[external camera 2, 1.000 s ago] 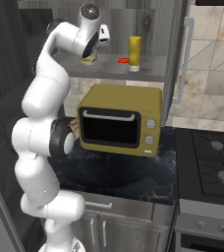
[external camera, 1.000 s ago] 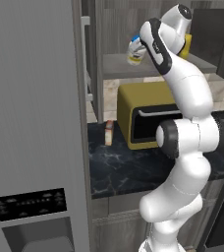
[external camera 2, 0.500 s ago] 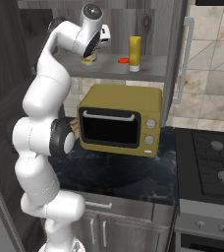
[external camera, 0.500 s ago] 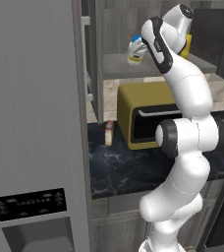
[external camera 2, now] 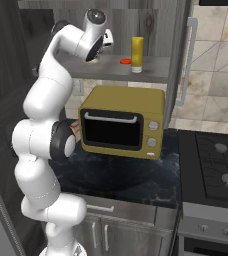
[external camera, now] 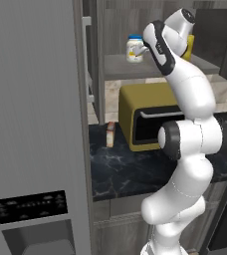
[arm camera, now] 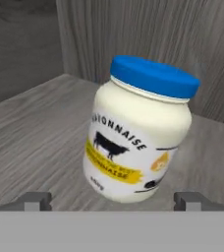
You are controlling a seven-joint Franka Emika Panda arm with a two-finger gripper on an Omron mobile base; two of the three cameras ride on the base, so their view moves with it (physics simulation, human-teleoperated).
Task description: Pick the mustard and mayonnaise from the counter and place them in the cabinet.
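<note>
Landmark: the olive-yellow toaster oven (external camera: pixel 153 119) sitting on the black marble-look counter with thin white veins (external camera: pixel 130 169).

Left of the oven, a tall grey refrigerator front (external camera: pixel 33 124) is closing off that side, and a small tan box (external camera: pixel 110 134) is standing on the counter between the two. Directly above the oven, the flat grey shelf of the grey wood-grain wall cabinet (external camera 2: pixel 136 70) is carrying the short white mayonnaise jar with a blue screw lid (external camera: pixel 134 48) over the oven's left end, a small red-orange disc (external camera 2: pixel 125 61), and the slim yellow mustard squeeze bottle (external camera 2: pixel 137 54) over its right half. Right of the oven, a dark stove top (external camera 2: pixel 216 165) is adjoining the counter.

The white arm's upper links are standing in front of the shelf. The two-finger gripper (arm camera: pixel 113 199) is facing the jar with its dark fingertips (arm camera: pixel 34 199) spread wide, one either side of the jar's base and clear of it.

The hand view is showing the jar's yellowish label with a cow figure; the right base view is showing the bottle, disc and stove.
</note>
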